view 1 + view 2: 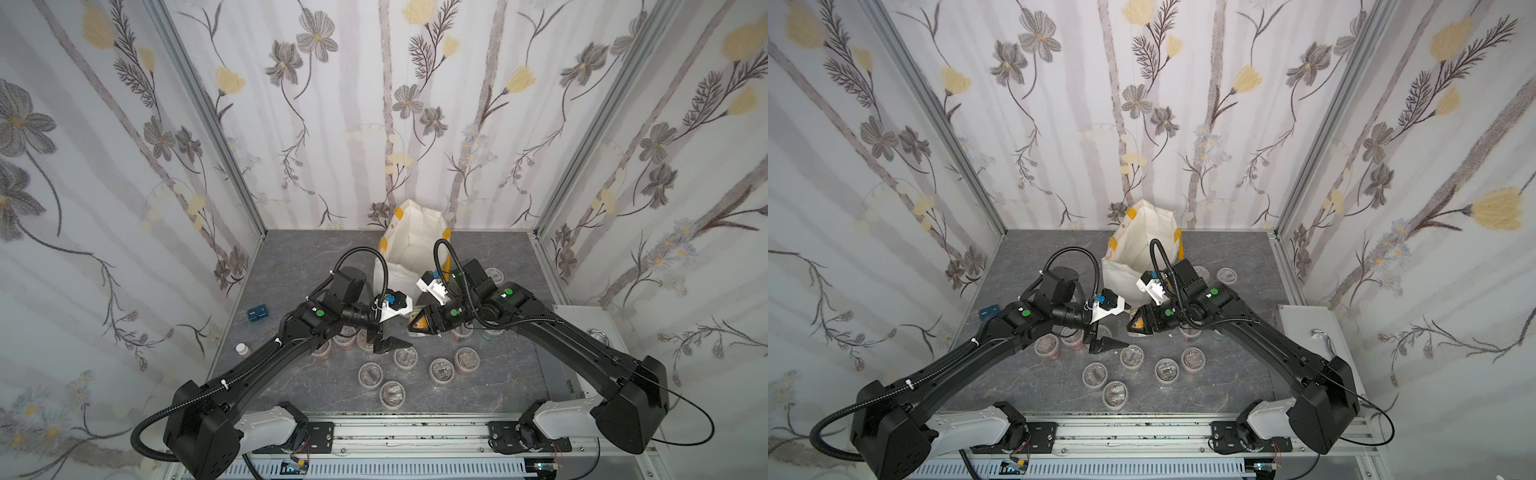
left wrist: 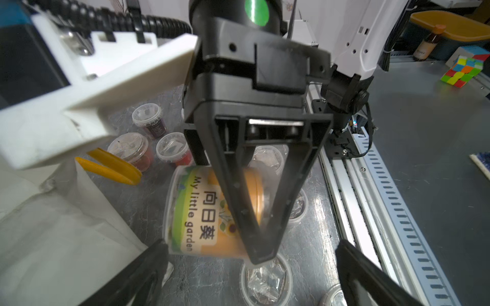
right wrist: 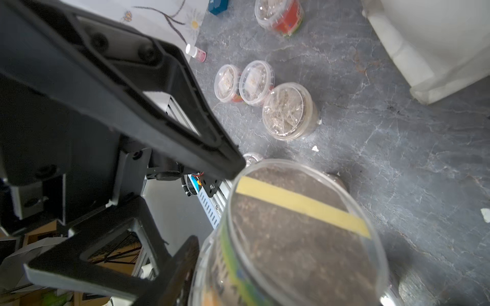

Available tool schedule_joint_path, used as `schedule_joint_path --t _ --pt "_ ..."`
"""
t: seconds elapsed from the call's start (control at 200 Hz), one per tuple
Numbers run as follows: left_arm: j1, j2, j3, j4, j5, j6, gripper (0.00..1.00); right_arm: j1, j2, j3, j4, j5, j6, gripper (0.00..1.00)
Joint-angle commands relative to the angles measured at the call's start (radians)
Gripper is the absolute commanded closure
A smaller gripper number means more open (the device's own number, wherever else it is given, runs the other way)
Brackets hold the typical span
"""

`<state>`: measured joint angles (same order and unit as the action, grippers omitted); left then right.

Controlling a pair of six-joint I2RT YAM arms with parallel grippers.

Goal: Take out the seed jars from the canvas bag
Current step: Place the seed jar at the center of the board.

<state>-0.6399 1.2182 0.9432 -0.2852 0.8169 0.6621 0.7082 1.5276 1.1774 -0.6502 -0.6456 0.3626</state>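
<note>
The canvas bag (image 1: 411, 245) stands open at the back of the table, seen in both top views (image 1: 1142, 241). In front of it my right gripper (image 1: 420, 323) is shut on a seed jar (image 2: 196, 212) with an orange and green label, held on its side above the table. Its clear bottom (image 3: 299, 230) carries a yellow tape strip. My left gripper (image 1: 388, 344) hangs just left of that jar, open, with nothing between its fingers (image 2: 138, 278). Several seed jars (image 1: 405, 357) stand upright on the table below and in front of both grippers.
More jars stand to the right of the bag (image 1: 494, 274) and under the left arm (image 1: 345, 336). A blue box (image 1: 257, 313) and a small white bottle (image 1: 242, 349) lie at the left wall. A silver case (image 1: 590, 328) sits at the right edge.
</note>
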Motion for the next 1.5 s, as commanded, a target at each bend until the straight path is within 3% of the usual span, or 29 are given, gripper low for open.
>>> schedule_joint_path --t 0.0,0.14,0.31,0.839,1.039,1.124,1.329,1.494 --pt "-0.008 0.001 -0.022 0.100 -0.083 0.009 0.00 0.013 0.012 -0.005 0.023 -0.084 -0.037 0.42" --pt "-0.018 -0.008 -0.078 0.227 -0.090 -0.030 0.00 0.017 0.020 -0.018 0.018 -0.094 -0.039 0.42" --pt "-0.027 -0.005 -0.100 0.257 -0.060 -0.020 0.01 0.017 0.032 -0.018 0.021 -0.101 -0.033 0.42" --pt "-0.034 0.038 -0.109 0.266 -0.005 -0.084 0.26 0.005 0.040 -0.013 0.028 -0.090 -0.005 0.41" --pt "-0.034 0.038 -0.141 0.349 -0.009 -0.151 0.40 -0.020 0.036 -0.022 0.048 -0.085 0.016 0.36" --pt "-0.034 0.037 -0.154 0.388 -0.019 -0.193 0.41 -0.030 0.028 -0.025 0.055 -0.084 0.021 0.35" --pt "-0.029 0.086 -0.175 0.477 -0.050 -0.310 0.44 -0.062 -0.017 -0.057 0.086 -0.056 0.006 0.20" --pt "-0.011 0.118 -0.200 0.570 -0.057 -0.444 0.43 -0.105 -0.156 -0.141 0.156 -0.029 -0.081 0.14"
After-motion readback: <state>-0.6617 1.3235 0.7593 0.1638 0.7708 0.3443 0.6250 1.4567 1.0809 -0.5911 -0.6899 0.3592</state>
